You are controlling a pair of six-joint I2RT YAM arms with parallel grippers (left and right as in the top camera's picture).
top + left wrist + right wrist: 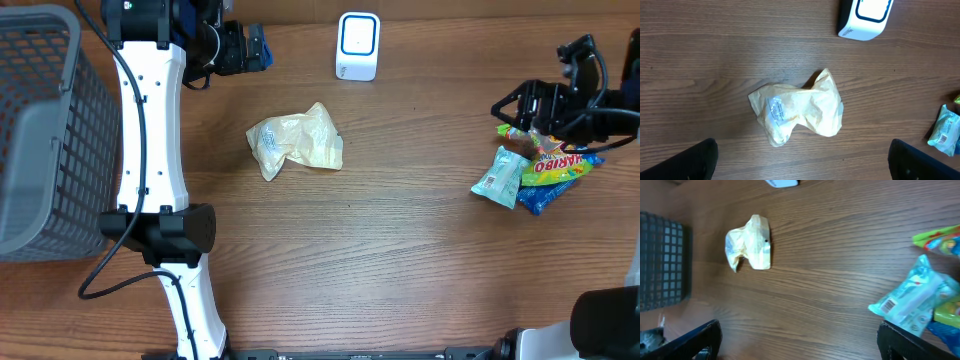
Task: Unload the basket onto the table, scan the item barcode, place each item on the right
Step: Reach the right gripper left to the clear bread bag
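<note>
Yellow crumpled packet lies mid-way across the surface, long axis roughly 9-to-3, at 5 o'clock of the nearer left hand, fully spread and empty; the right hand, equally wide and empty, hovers well apart over the snack pile.

The wooden table is filling the whole overhead view, a warm mid-brown top with its grain running side to side in fine dark streaks. Soft, even light is falling across it, and shadows are staying short and faint on the wood. At the left edge a grey mesh basket is sitting, its grid walls showing dark against the brown. In the right wrist view the wood is looking paler toward the upper right.
</note>
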